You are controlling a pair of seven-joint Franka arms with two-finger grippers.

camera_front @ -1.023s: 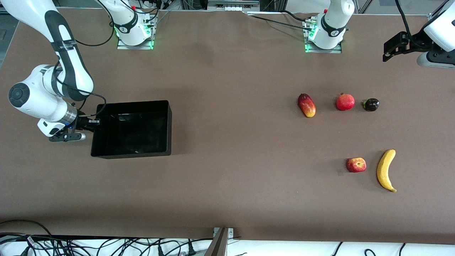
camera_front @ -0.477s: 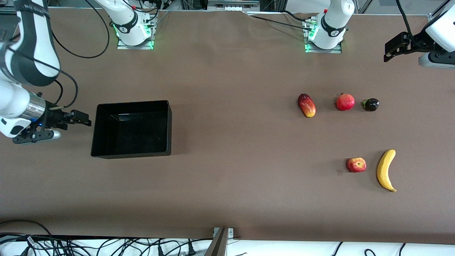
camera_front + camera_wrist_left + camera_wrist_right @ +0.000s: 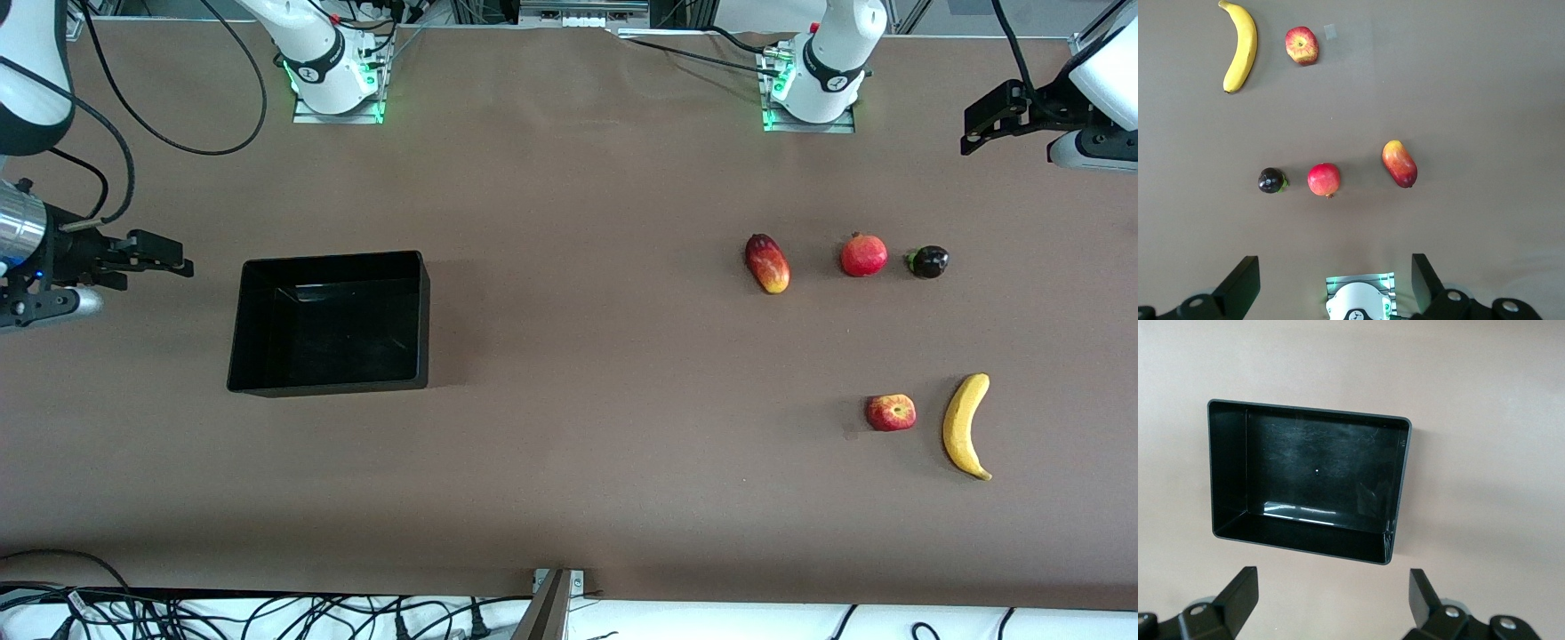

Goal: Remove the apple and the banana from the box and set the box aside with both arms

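I find the right gripper [image 3: 169, 262] raised over the table beside the black box [image 3: 258, 356], fingers apart, holding nothing. The box sits toward the right arm's end. My left gripper [image 3: 978, 133] waits aloft at its own end, fingers spread, empty. The apple [image 3: 891, 412] lies just beside the banana [image 3: 965, 427], both nearer the camera than the mango [image 3: 767, 263] and the pomegranate [image 3: 863, 255].

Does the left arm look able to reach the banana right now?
Probably yes. The left end effector hangs open above the table's edge, and the banana lies uncovered, with only the apple beside it.
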